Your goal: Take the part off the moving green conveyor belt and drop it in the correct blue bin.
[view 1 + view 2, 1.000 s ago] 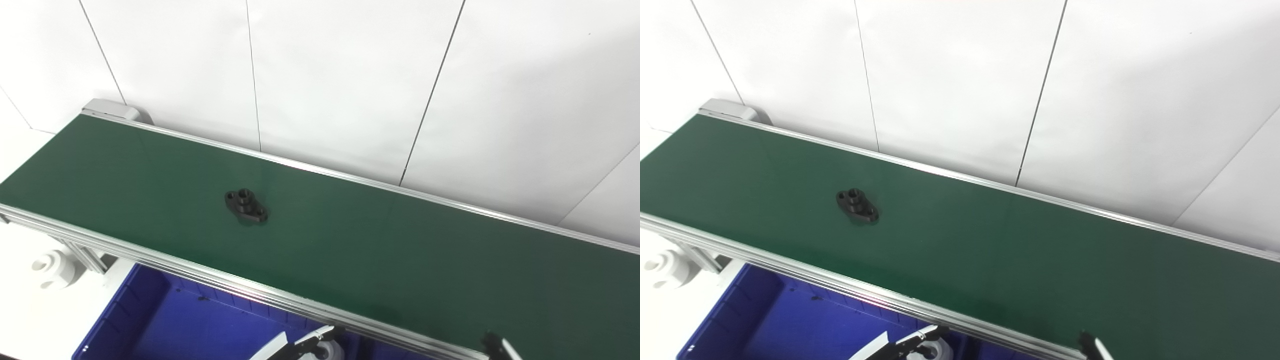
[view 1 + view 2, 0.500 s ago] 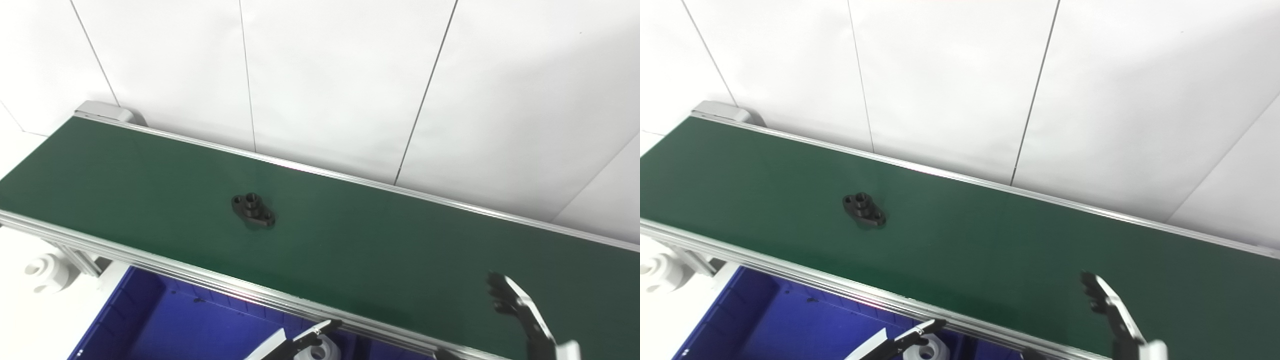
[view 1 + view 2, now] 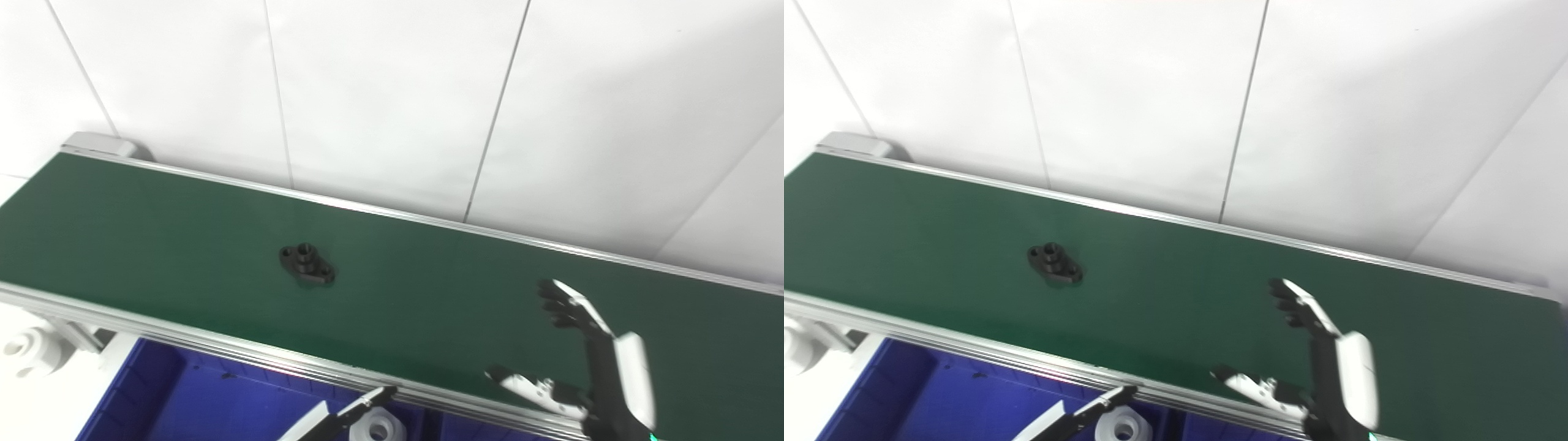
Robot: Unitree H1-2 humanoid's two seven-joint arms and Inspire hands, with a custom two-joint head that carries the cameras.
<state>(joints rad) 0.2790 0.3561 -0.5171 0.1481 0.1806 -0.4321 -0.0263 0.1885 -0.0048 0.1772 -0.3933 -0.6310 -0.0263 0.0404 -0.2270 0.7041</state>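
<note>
A black flanged part [image 3: 307, 264] with a raised hub and two bolt holes lies flat on the green conveyor belt [image 3: 153, 226], left of centre. My right hand [image 3: 603, 376] is raised over the belt's right portion, open, fingers spread and thumb out to the left, holding nothing. It is well to the right of the part. Of my left hand [image 3: 352, 411] only a fingertip shows at the bottom edge, over the blue bin [image 3: 184, 404], below the belt's near rail.
A white round part [image 3: 378, 430] sits in the blue bin beside the left fingertip. Another white round piece [image 3: 24, 352] rests on the white surface at far left. An aluminium rail [image 3: 184, 340] edges the belt's near side. A white panelled wall rises behind.
My right hand has risen from the bottom edge to above the belt, fingers spread. The part has drifted a little to the right along the belt. The camera view has shifted.
</note>
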